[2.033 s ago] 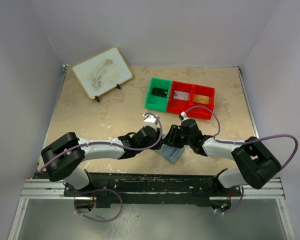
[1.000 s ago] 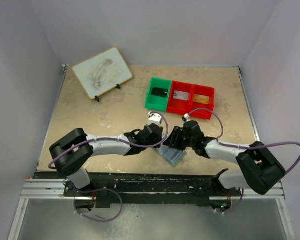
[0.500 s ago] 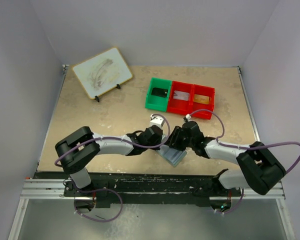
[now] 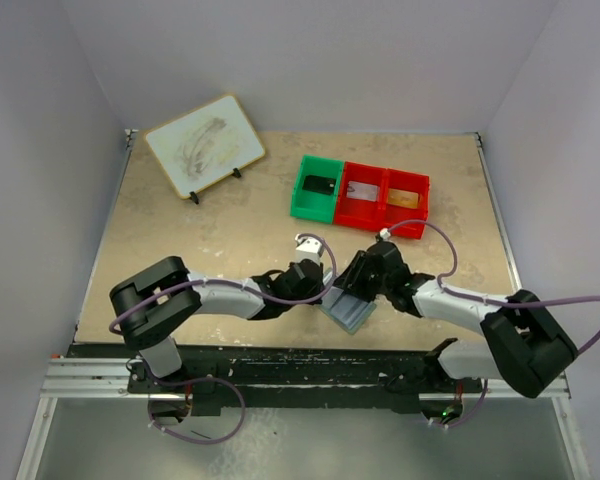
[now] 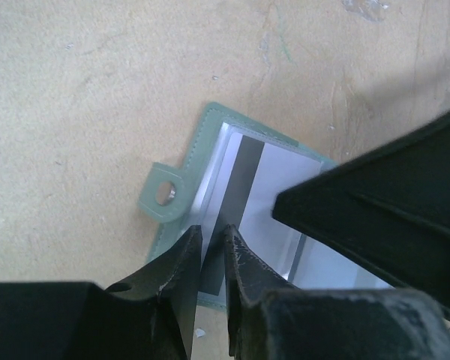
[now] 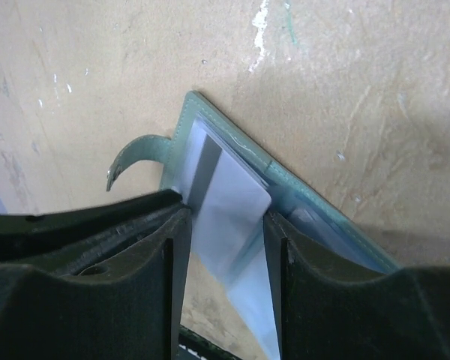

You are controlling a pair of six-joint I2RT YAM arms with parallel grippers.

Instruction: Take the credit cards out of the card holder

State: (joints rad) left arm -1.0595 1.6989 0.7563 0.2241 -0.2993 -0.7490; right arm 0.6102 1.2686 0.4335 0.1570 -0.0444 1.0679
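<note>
The card holder (image 4: 346,310) is lying open near the table's front edge, pinned by the half-spread right gripper (image 6: 225,225), so the left gripper (image 5: 210,259) is closing on a card for withdrawal.

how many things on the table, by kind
bins: 3, one green, two red
card holder: 1
board on a stand: 1
total: 5
</note>
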